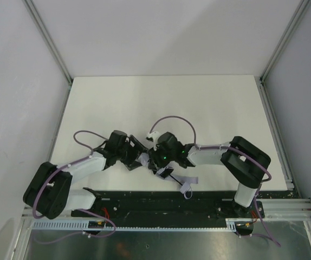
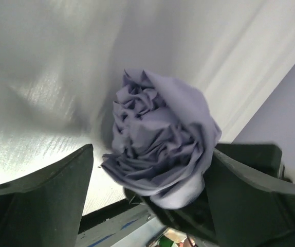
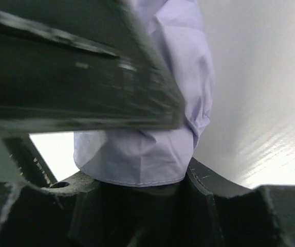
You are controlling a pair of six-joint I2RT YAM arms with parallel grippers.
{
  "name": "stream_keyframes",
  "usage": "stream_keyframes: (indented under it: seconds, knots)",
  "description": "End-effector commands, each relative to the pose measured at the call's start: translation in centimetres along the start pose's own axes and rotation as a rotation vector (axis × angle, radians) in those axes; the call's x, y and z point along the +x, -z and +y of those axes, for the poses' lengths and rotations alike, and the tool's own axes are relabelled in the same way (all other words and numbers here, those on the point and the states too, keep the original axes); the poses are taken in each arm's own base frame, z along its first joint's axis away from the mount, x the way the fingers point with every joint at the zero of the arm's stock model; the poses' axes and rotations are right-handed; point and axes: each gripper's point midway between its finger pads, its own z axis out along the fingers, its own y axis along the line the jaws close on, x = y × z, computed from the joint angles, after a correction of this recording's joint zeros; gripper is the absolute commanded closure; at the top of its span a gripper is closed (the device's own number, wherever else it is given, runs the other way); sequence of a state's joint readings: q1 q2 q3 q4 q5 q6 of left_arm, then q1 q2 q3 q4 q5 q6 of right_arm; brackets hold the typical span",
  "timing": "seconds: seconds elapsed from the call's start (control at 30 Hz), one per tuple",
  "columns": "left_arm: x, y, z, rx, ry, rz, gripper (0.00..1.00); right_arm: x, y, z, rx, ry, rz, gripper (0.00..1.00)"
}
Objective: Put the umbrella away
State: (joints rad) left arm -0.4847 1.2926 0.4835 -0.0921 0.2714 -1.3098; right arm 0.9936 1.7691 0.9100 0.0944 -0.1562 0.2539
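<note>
The umbrella (image 1: 146, 160) is a crumpled pale lavender-grey bundle between my two grippers at the table's near middle. In the left wrist view its bunched canopy (image 2: 163, 144) sits between my left gripper's (image 2: 152, 154) spread fingers. It touches the right finger (image 2: 250, 190) and stands clear of the left one. My left gripper (image 1: 138, 154) is open around it. My right gripper (image 1: 155, 157) grips the fabric from the other side. The canopy hem (image 3: 152, 154) runs into the right gripper (image 3: 137, 190). A thin black shaft (image 1: 166, 173) and a pale strip (image 1: 187, 183) trail toward the near edge.
The white table (image 1: 161, 103) stretches behind the arms. A black mounting rail (image 1: 161, 203) runs along the near edge. Aluminium frame posts (image 1: 50, 43) and grey walls close in the left, right and back. A small pale piece (image 1: 153, 135) sticks up beside the right wrist.
</note>
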Motion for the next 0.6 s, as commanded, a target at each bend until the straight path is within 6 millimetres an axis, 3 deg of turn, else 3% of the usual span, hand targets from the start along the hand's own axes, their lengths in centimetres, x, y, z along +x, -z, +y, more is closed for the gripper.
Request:
stream_keyframes:
  seconds: [0.0, 0.17, 0.37, 0.47, 0.57]
  knots:
    - [0.1, 0.4, 0.0, 0.004, -0.062, -0.004, 0.11, -0.5, 1.8, 2.6, -0.327, -0.149, -0.014, 1.00]
    - [1.1, -0.2, -0.1, -0.010, -0.073, 0.045, 0.10, -2.6, 3.1, 4.3, -0.516, -0.256, -0.066, 1.00]
    - [1.7, -0.7, -0.7, -0.009, -0.064, 0.060, 0.12, -4.8, 3.9, 5.9, -0.576, -0.279, -0.137, 1.00]
    - [2.1, -0.9, -1.4, 0.001, -0.063, 0.078, 0.17, -5.2, 3.9, 6.4, -0.557, -0.266, -0.156, 1.00]
    - [2.4, -0.9, -2.0, 0.016, -0.060, 0.087, 0.30, -5.3, 3.8, 5.9, -0.507, -0.252, -0.165, 1.00]
